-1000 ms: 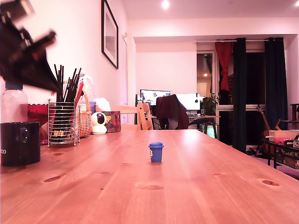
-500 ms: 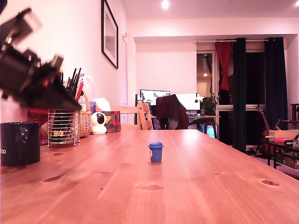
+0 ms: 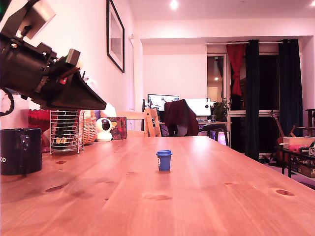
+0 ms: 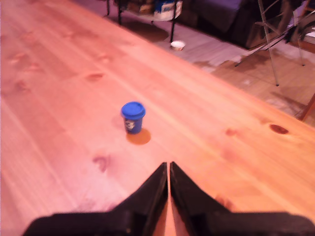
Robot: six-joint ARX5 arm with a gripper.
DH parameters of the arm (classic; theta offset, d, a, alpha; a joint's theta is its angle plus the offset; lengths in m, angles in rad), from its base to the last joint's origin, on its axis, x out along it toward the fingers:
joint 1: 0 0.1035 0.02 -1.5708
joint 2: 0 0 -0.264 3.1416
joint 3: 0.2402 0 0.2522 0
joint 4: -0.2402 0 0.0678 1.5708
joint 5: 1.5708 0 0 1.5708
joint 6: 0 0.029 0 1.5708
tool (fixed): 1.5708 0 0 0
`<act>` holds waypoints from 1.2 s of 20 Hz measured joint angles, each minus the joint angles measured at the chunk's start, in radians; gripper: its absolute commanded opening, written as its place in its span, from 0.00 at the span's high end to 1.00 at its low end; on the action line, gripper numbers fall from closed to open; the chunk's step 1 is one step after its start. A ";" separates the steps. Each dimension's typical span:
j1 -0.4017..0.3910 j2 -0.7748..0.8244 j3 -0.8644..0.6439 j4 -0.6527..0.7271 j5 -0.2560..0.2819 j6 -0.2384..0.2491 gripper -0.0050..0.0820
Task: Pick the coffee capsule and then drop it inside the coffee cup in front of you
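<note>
Swung out from over coffee cup [image 3: 20, 150] toward coffee capsule [image 4: 133, 117]; gripper [image 4: 169, 167] tips together, empty (capsule probably light, rigid; best pinched across body below lid).

Arm body: matte black boxy wrist housing [image 3: 24, 73], angular and bulky.
Gripper: two black wedge-shaped fingers tapering to one sharp tip [image 3: 101, 105]; in the wrist view [image 4: 168, 169] a thin pale slit runs between them.
Top, 11 o'clock: pale grey square block [image 3: 34, 15].
Cable: black loop [image 3: 7, 105] at 7 o'clock.
Details: small red spots near the finger base.
</note>
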 measured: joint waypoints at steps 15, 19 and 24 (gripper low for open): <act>0.000 0.242 0.000 0.174 -0.034 0.051 0.32; 0.000 0.290 0.000 0.291 -0.035 0.064 0.32; 0.000 0.347 0.000 0.325 -0.046 0.073 0.32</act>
